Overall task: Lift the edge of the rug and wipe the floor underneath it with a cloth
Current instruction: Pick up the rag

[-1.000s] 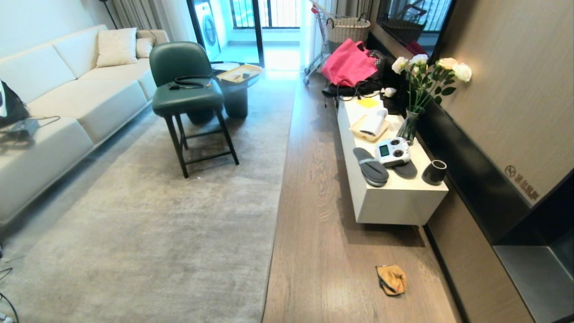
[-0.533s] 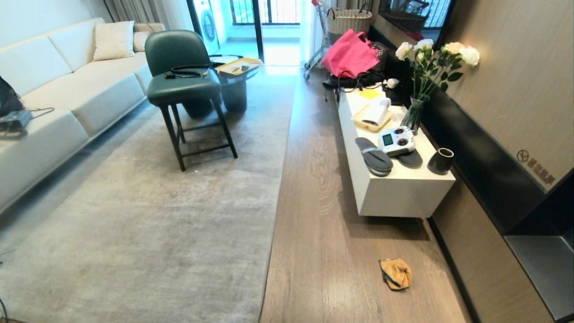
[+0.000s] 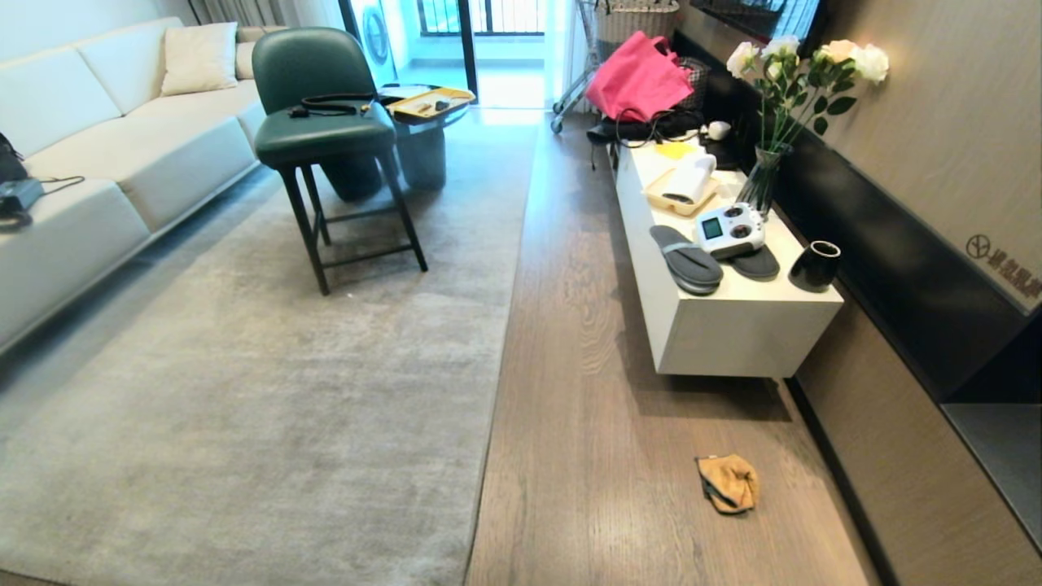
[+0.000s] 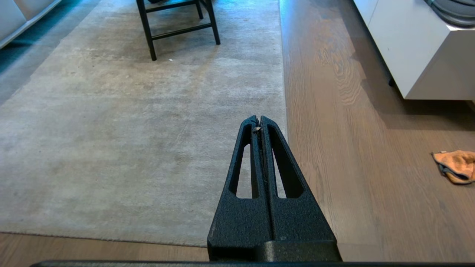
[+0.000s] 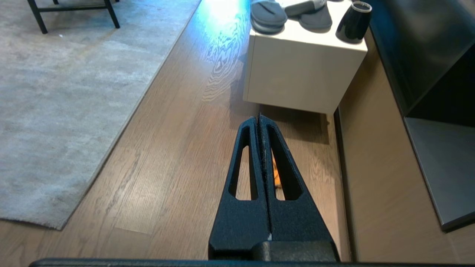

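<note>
Lying flat, the rug edge point(image 3: 496, 358) meets the floor point(image 3: 586, 423). The cloth point(image 3: 727, 483) sits crumpled (well apart). Left gripper point(image 4: 258, 119) and right gripper point(image 5: 258, 118) hang pressed together, empty.

The floor point(image 3: 570, 391) was light brown wood plank with dark grain lines. A large pale grey rug point(image 3: 269, 391) lay flat on it at the left, its straight rug edge point(image 3: 496, 358) running away from the camera beside a bare strip of planks. On that strip, near the dark wall base at the right, lay the cloth point(image 3: 728, 483), crumpled, mustard-orange with a dark underside showing, well apart from the rug. A green chair point(image 3: 326, 130) stood on the rug on four dark legs. Along the right wall, a white surface point(image 3: 733, 334) carried grey slippers point(image 3: 685, 259), a white controller point(image 3: 729, 230) and a black cup point(image 3: 815, 265).
</note>
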